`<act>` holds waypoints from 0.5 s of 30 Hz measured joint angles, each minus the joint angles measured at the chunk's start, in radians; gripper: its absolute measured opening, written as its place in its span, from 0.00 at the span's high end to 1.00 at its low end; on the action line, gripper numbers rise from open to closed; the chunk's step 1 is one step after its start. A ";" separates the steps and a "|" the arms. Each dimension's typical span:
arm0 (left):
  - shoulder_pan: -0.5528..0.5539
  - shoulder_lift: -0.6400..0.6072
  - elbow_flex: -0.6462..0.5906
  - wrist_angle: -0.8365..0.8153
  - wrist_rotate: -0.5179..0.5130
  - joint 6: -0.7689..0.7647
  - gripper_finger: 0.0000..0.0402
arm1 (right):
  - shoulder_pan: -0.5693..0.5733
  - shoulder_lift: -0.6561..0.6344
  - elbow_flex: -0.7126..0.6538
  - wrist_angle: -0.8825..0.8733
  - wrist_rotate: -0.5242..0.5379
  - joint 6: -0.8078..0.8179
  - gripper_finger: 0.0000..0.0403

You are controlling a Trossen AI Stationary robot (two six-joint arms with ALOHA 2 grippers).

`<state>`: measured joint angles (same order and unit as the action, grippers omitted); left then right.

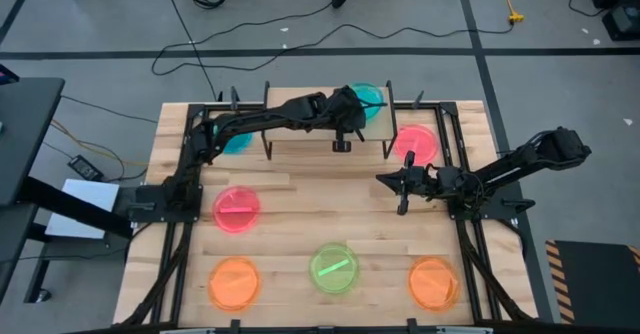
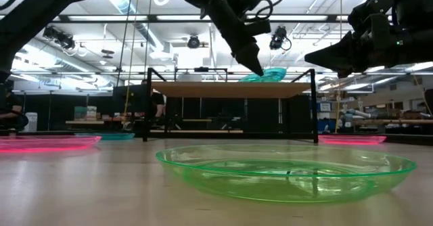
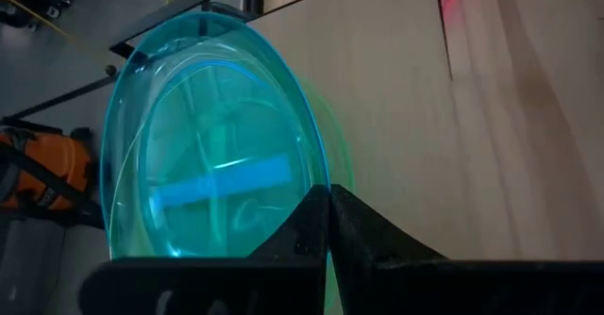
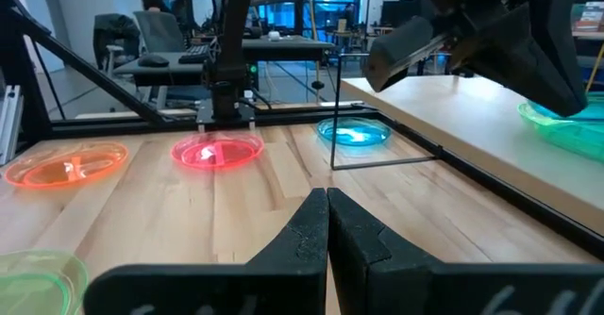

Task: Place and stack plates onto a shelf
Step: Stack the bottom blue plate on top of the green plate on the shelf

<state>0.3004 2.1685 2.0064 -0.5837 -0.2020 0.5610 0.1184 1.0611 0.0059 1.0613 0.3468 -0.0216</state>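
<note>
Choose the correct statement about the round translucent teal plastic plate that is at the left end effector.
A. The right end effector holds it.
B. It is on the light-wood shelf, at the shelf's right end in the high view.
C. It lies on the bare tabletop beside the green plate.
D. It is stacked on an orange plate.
B: the left end effector, shut on the teal plate, is over the shelf, at its right end.
</note>
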 joint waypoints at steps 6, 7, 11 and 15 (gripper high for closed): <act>-0.013 0.000 0.000 -0.001 0.000 0.000 0.94 | 0.000 0.000 0.000 0.000 -0.001 0.000 0.98; -0.015 0.000 0.000 -0.002 0.000 0.000 0.93 | 0.000 0.000 0.000 0.000 -0.001 0.000 0.98; -0.025 0.000 0.000 -0.003 -0.002 0.000 0.90 | 0.000 0.000 0.000 0.000 -0.001 0.001 0.98; -0.030 0.000 0.000 -0.006 -0.039 0.001 0.87 | 0.000 0.000 0.000 0.000 -0.001 0.006 0.98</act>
<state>0.2707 2.1681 2.0064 -0.5895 -0.2410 0.5617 0.1184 1.0611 0.0059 1.0611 0.3462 -0.0154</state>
